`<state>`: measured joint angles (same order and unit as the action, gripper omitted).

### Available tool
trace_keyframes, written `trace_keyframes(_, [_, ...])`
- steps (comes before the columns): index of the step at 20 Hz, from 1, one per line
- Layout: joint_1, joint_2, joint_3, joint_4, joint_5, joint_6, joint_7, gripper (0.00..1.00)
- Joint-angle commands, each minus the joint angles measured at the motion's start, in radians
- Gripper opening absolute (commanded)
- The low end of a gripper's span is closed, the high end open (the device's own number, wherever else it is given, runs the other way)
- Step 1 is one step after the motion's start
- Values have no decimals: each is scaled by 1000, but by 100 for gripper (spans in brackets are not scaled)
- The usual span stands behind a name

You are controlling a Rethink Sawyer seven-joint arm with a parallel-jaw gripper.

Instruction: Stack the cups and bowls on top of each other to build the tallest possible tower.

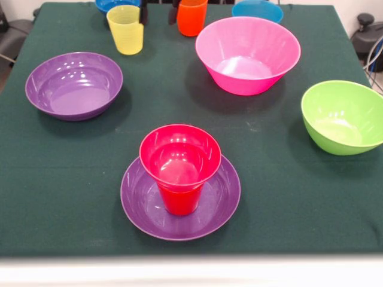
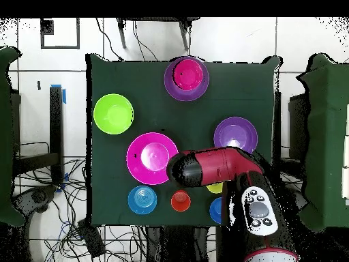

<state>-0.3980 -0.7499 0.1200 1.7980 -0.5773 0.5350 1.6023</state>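
Note:
The tower stands at the front centre: a purple bowl (image 1: 140, 206) as base, a red cup (image 1: 179, 200) on it, and a small crimson bowl (image 1: 179, 156) on the cup; it also shows in the overhead view (image 2: 187, 74). My gripper (image 1: 158, 13) shows only as two dark fingertips at the far edge, apart and empty, between the yellow cup (image 1: 125, 30) and the orange cup (image 1: 191, 17). The second purple bowl (image 1: 73, 85), pink bowl (image 1: 247, 55) and lime green bowl (image 1: 344, 118) stand loose. The dark blue bowl (image 1: 115, 4) and light blue bowl (image 1: 257, 9) sit at the far edge.
In the overhead view the red arm (image 2: 211, 166) reaches over the table's near side, covering part of the yellow cup (image 2: 215, 188) and the dark blue bowl (image 2: 216, 210). The green cloth (image 1: 72, 179) ends at a white front edge.

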Motion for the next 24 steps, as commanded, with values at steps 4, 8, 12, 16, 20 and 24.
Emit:
trace_keyframes(4, [-30,17,8,-14,-65,14,-29,100])
trace_keyframes(8, [-43,20,20,-23,-59,12,-33,100])
trace_keyframes(12, [-65,75,47,-14,-38,-11,-19,100])
trace_keyframes(16, [-71,117,55,-9,-30,-18,-4,100])
trace_keyframes(20, [-56,113,49,4,-26,-7,10,100])
trace_keyframes(24, [-57,110,47,23,-25,-9,11,100])
